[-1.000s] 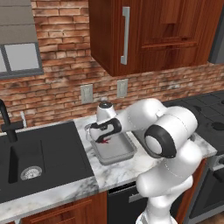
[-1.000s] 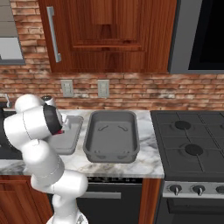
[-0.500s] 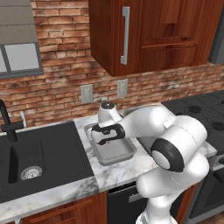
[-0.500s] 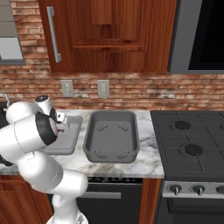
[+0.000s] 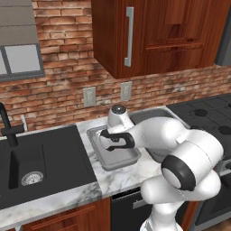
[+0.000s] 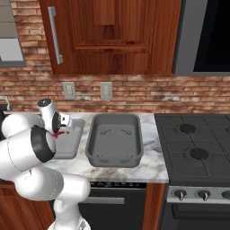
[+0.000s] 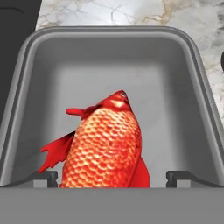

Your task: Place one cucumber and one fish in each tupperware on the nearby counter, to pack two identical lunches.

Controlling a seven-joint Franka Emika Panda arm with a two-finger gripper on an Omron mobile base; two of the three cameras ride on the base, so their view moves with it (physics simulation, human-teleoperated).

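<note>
A: One fish (image 7: 105, 142) lies in the small tub (image 7: 26, 87), hand view; hand (image 7: 111, 178) released, fingers wide apart.

B: Right base view: big tub (image 6: 114, 155) on the bench (image 6: 150, 148) looks empty. Cucumbers not yet packed.

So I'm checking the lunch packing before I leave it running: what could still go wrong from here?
The open gripper sits low over the smaller tupperware, its fingertips straddling the red fish; lifting carelessly could snag the fish or drag it back out.

The fish takes up only part of that tub, so a cucumber should fit beside it.

The larger tupperware looks empty, and the arm's bulk hangs close to it in the left base view, so a wide swing might nudge it.
</note>
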